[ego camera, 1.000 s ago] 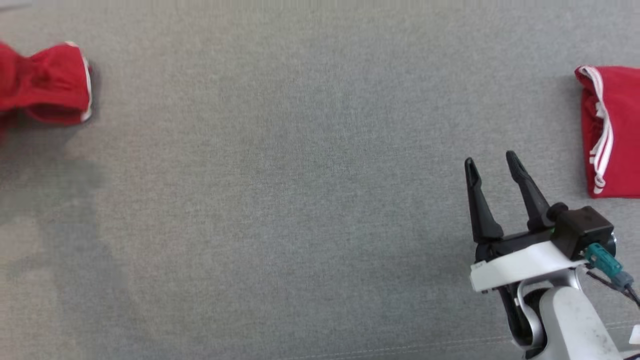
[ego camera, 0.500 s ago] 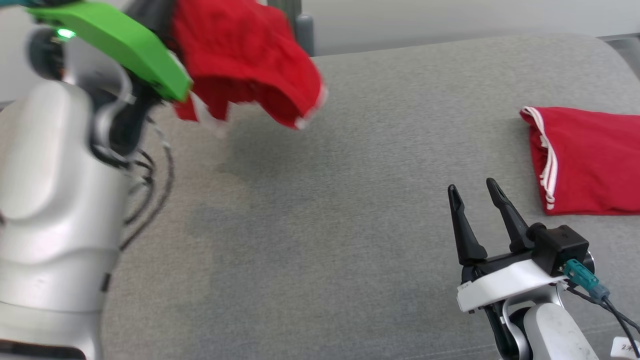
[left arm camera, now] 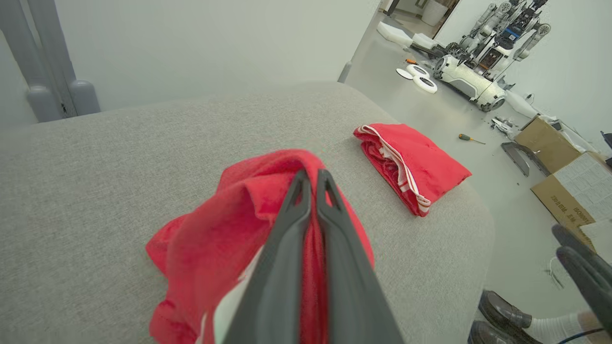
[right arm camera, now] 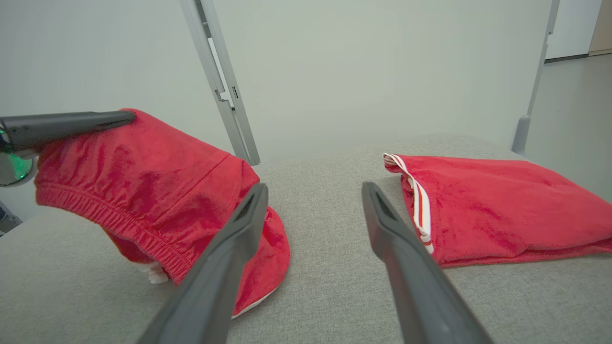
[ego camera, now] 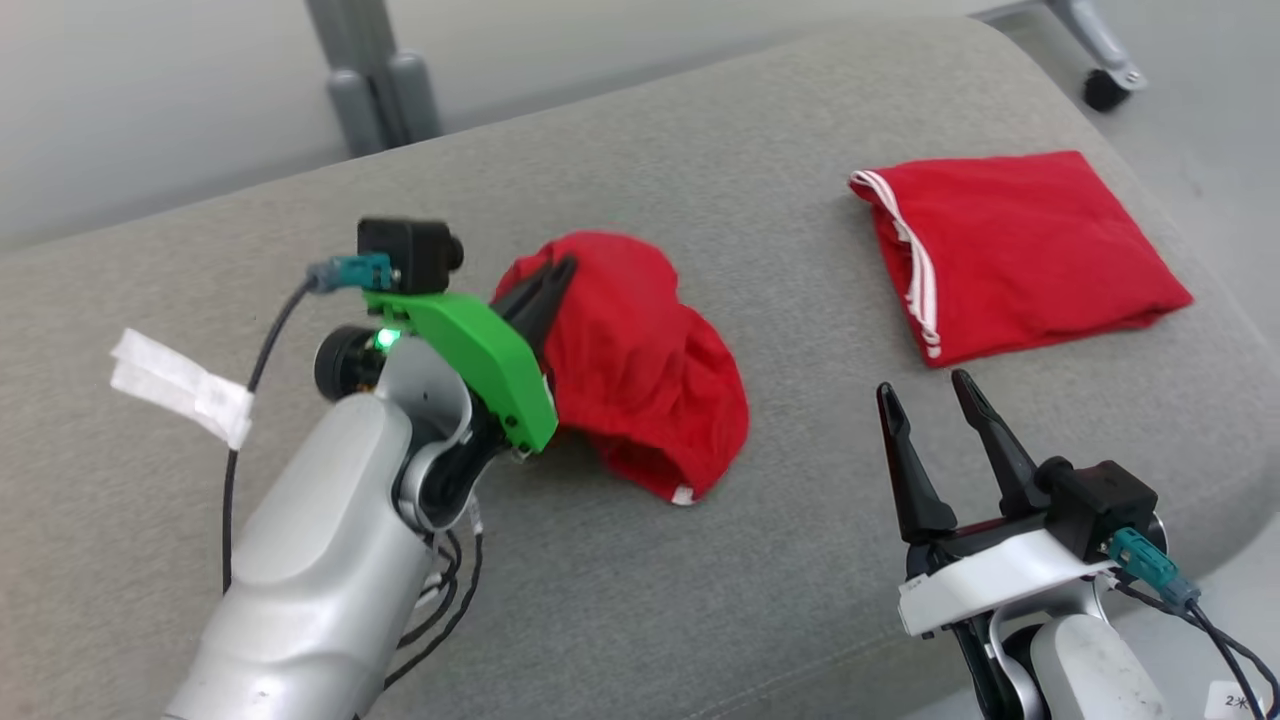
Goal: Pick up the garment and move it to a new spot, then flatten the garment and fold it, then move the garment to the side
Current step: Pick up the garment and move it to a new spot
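A crumpled red garment (ego camera: 640, 360) with white trim hangs in the middle of the grey padded surface (ego camera: 760, 560), its lower edge touching the fabric. My left gripper (ego camera: 562, 268), on a green bracket, is shut on the garment's upper fold. In the left wrist view the fingers (left arm camera: 313, 176) press together with red cloth (left arm camera: 215, 239) bunched around them. My right gripper (ego camera: 923, 385) stands open at the lower right, holding nothing. In the right wrist view its open fingers (right arm camera: 314, 188) point between the held garment (right arm camera: 143, 162) and a folded one.
A second red garment (ego camera: 1010, 250), folded flat with white stripes, lies at the far right of the surface. The padded edge curves down at right and front. A grey metal post (ego camera: 370, 70) stands behind. A person's shoes (left arm camera: 502, 315) and boxes (left arm camera: 578, 191) are on the floor.
The head camera has tilted and shifted. My left arm has carried the garment from high at the upper left down to the middle of the surface. The right gripper stays open.
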`<state>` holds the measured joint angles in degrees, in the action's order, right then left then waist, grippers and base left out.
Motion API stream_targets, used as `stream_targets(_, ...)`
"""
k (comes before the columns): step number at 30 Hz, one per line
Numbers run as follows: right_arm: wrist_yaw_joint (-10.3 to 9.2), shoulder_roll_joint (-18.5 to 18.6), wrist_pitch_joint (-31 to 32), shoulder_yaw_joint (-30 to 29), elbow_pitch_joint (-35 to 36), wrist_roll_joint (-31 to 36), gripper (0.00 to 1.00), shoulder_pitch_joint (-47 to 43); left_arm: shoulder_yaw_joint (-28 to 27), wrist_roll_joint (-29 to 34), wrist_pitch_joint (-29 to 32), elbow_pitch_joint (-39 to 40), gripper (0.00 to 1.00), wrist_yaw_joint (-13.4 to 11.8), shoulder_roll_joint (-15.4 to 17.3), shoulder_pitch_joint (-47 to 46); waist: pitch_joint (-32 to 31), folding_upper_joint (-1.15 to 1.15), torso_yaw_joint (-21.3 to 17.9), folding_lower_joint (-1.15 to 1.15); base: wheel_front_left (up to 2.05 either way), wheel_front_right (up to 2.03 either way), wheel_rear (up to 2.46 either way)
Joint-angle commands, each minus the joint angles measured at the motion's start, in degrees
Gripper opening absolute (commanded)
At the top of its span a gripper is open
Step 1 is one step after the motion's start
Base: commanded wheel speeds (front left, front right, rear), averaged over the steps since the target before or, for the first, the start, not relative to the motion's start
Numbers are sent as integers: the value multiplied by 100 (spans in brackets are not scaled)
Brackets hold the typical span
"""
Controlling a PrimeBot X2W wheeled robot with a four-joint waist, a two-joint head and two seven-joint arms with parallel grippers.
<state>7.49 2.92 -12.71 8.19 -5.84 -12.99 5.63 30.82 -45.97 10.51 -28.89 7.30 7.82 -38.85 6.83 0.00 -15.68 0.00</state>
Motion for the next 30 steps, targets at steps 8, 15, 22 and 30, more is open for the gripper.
stream_targets(8,1,-1,-87,-101,-68,33,100,116,176,455,-798,-1142,100,-105,-62,-141,239,0,-96,0,0,0,0)
stream_targets(15,1,2,-12,-397,0,196,100,105,104,462,-1806,-892,100,-45,-67,70,-1,0,517,0,0,0,0)
stream_targets(22,1,2,57,-709,79,271,100,-50,-215,601,-2509,-319,100,-194,195,782,-222,0,1078,0,0,0,0)
stream_targets(30,1,1,92,-833,30,331,100,-242,-1263,1408,-2566,927,100,-357,198,2145,-356,0,1449,0,0,0,0)
